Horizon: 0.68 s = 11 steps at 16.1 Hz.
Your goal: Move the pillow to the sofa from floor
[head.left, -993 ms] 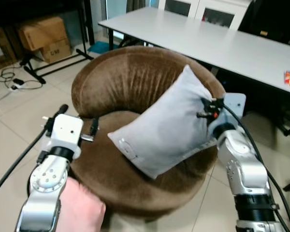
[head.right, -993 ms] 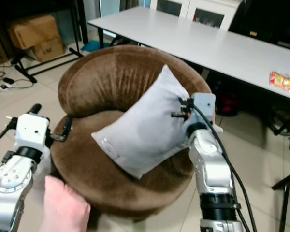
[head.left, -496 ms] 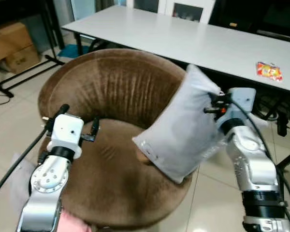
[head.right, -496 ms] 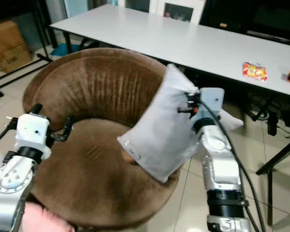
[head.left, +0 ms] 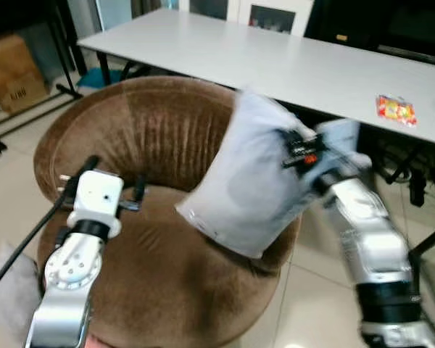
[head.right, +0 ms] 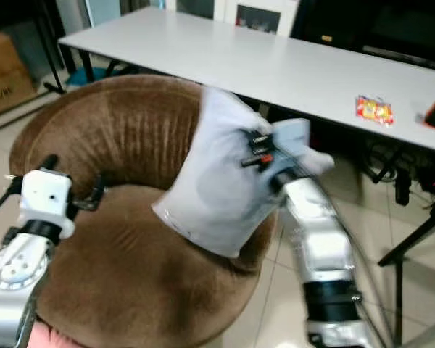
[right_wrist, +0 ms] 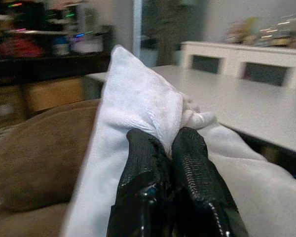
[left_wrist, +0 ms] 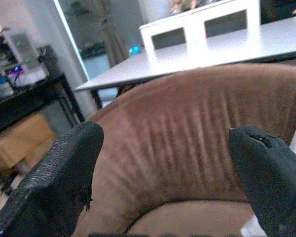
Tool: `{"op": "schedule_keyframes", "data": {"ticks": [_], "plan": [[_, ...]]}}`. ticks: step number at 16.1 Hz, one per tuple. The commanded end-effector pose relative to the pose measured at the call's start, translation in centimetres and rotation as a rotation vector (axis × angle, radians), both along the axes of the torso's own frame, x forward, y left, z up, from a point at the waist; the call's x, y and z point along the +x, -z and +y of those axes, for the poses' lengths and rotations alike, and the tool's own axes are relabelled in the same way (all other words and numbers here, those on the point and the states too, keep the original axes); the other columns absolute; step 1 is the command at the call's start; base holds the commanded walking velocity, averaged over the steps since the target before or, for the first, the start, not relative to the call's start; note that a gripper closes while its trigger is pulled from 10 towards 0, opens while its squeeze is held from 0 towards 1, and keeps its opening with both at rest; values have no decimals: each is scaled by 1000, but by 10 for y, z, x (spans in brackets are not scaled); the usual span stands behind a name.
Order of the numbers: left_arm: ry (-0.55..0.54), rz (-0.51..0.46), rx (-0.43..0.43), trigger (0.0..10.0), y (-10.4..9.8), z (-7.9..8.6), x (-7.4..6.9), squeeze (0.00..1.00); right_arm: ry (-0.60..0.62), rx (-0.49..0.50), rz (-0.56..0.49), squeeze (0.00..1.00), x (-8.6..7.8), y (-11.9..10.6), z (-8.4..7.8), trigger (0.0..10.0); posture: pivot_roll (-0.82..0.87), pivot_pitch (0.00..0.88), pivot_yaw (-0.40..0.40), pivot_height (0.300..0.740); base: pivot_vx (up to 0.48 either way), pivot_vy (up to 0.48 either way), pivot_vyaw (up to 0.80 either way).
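Observation:
The pale grey pillow (head.left: 250,181) hangs tilted above the right part of the round brown velvet sofa chair (head.left: 152,283), its lower corner near the seat. My right gripper (right_wrist: 168,150) is shut on the pillow's upper right edge (right_wrist: 138,106), pinching the cloth between both black fingers. From the right side my right arm (head.left: 366,239) reaches in, blurred by motion. Over the seat's left side my left gripper (left_wrist: 163,163) stands open, facing the ribbed backrest (left_wrist: 187,133), with nothing between its fingers (left_wrist: 59,182).
A long white table (head.left: 275,61) runs behind the chair, with a red and yellow packet (head.left: 395,110) on it. Black table legs and cables stand at the right (head.left: 420,188). Cardboard boxes (head.left: 11,65) sit at the far left on the tiled floor (head.left: 14,188).
My right arm has raised the pillow a little and the pillow now tilts more upright. The person's hand at the lower left is almost out of view. The camera shifted slightly.

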<state>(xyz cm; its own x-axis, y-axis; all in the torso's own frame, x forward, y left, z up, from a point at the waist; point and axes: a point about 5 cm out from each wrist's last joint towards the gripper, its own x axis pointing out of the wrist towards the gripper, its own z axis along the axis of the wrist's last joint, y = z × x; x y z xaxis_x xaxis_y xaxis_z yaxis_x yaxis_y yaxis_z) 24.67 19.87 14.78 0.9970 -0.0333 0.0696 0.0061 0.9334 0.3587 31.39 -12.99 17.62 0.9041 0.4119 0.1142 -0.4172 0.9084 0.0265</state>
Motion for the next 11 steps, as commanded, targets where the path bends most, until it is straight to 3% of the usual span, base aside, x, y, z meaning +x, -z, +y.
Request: {"op": "schedule_keyframes", "data": {"ticks": [1, 8, 11], "plan": [[-8, 4, 10, 10000, 1, 1, -2, 0, -1, 5, -68, 0, -1, -14, -3, 10000, -13, 0, -89, 740, 0, 0, 0], [-7, -5, 20, 10000, -1, -1, -6, 0, -23, 2, -55, 0, -6, -10, 5, 10000, -15, 0, -87, 740, 0, 0, 0], [-8, -10, 27, 10000, -1, -1, -7, 0, -23, 2, -52, 0, -7, -10, 5, 10000, -17, 0, -84, 740, 0, 0, 800]]}}
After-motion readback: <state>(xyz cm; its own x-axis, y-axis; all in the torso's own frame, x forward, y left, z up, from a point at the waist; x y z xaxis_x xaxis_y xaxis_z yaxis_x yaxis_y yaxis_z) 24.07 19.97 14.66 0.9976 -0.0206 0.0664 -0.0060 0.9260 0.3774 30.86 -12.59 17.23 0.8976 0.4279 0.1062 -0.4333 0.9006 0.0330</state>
